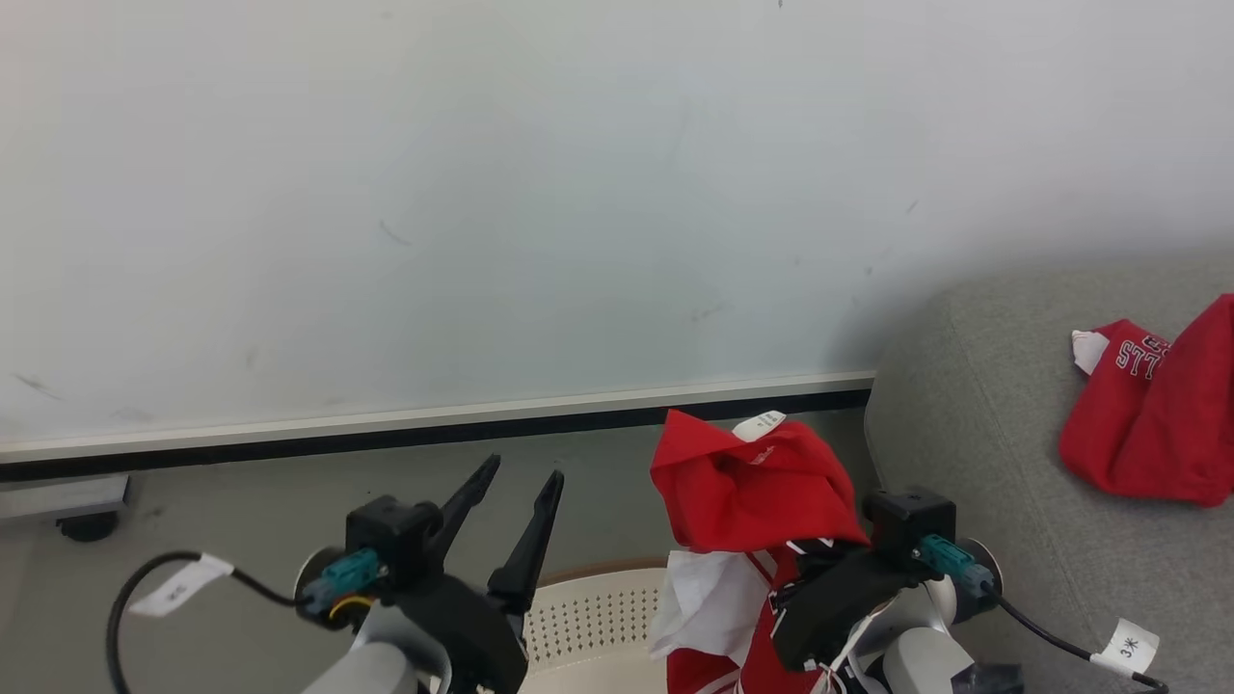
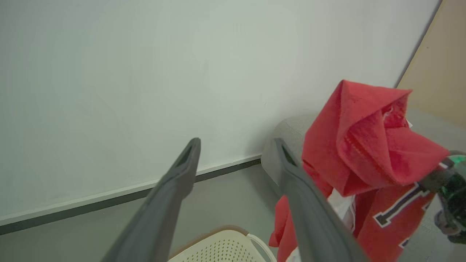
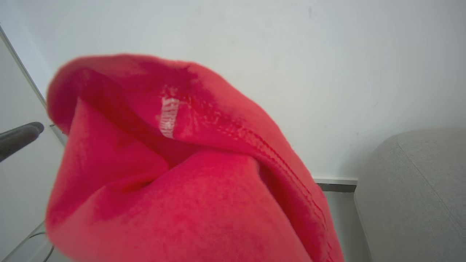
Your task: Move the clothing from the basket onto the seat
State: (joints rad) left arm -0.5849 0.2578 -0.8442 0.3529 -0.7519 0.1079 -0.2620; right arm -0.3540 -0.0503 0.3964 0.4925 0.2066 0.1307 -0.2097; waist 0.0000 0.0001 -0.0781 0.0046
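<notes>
Clothing is sitting in two places at this moment. One red garment with white lettering is lying crumpled on the cushion of the grey sofa, well apart from the basket, so that piece is counting as delivered. A second red garment, showing white trim and a white label near its top, is hanging bunched over the right gripper. It is riding above the cream perforated laundry basket and just beside the sofa's rounded end, while its lower folds are trailing down toward the basket's right side. The right gripper's fingers are buried in the cloth and pressed together, pinching it, with the fabric peaking over them. The left gripper is hovering over the left part of the basket with its two dark fingers spread wide, gripping nothing and standing apart from the hanging cloth. By the look of it, the task is running somewhere past its midpoint: one piece is resting on the seat and another is travelling out of the basket. That piece is waiting to be carried across onto the cushion and released there. Whether more clothing is lying inside the basket cannot be told, since the arms and the hanging fabric are covering most of its interior.
</notes>
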